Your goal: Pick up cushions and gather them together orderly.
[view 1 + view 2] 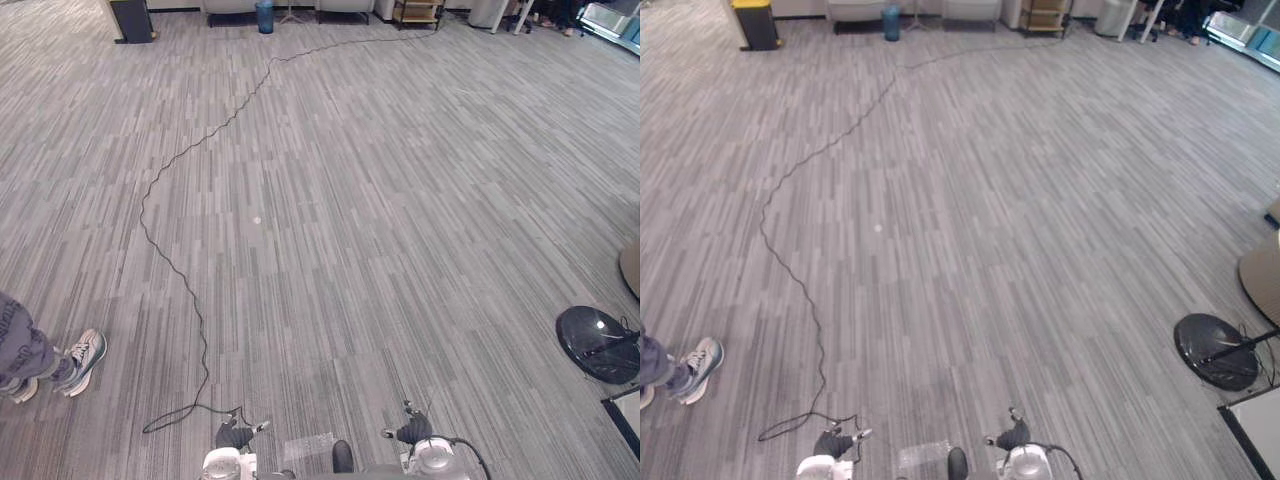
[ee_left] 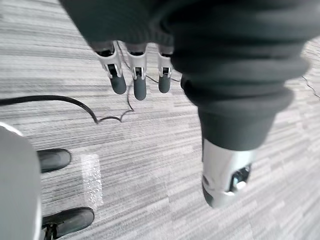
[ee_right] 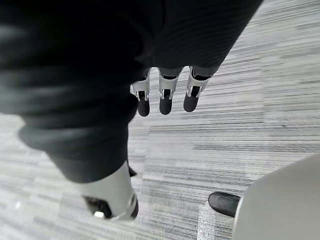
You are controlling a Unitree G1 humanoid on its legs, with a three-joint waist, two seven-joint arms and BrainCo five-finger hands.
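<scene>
Both of my hands hang low over grey striped carpet (image 1: 330, 220) and hold nothing. My left hand (image 1: 235, 435) shows at the bottom edge of the eye views; in its wrist view its fingers (image 2: 139, 85) are straight and its thumb (image 2: 222, 180) stands apart. My right hand (image 1: 412, 432) shows a little to its right, and its fingers (image 3: 166, 97) are also straight over bare floor. A beige rounded thing (image 1: 1265, 275) pokes in at the right edge; I cannot tell whether it is a cushion.
A person's shoes (image 1: 85, 358) stand at the left edge. A black round stand base (image 1: 598, 343) and a white board (image 1: 1255, 425) lie at the lower right. Far off are a blue bin (image 1: 264, 15), a black box with a yellow lid (image 1: 755, 22) and furniture.
</scene>
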